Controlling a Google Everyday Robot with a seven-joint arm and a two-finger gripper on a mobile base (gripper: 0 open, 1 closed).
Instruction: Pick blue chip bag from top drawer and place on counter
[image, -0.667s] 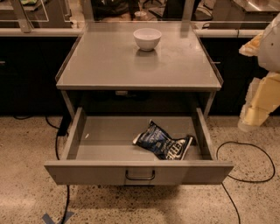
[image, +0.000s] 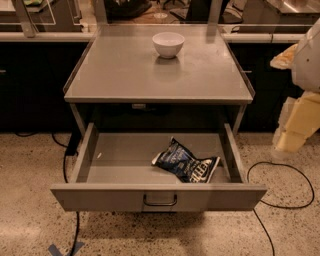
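The blue chip bag (image: 186, 162) lies crumpled in the right front part of the open top drawer (image: 120, 157), its white lettering facing up. The drawer's flat front panel carries a small dark bar handle (image: 160, 201). The counter (image: 125, 70) is the grey metal tabletop right above the drawer. My arm reaches in at the right edge, and my gripper (image: 295, 127) hangs there, pale and cream coloured, beside the table's right side. It is to the right of the drawer, well apart from the bag, and holds nothing that I can see.
A white bowl (image: 168, 44) stands at the back middle of the counter. Black cables (image: 280, 185) loop on the speckled floor to the right and left of the table. A long pale ledge (image: 40, 36) over dark cabinets runs behind.
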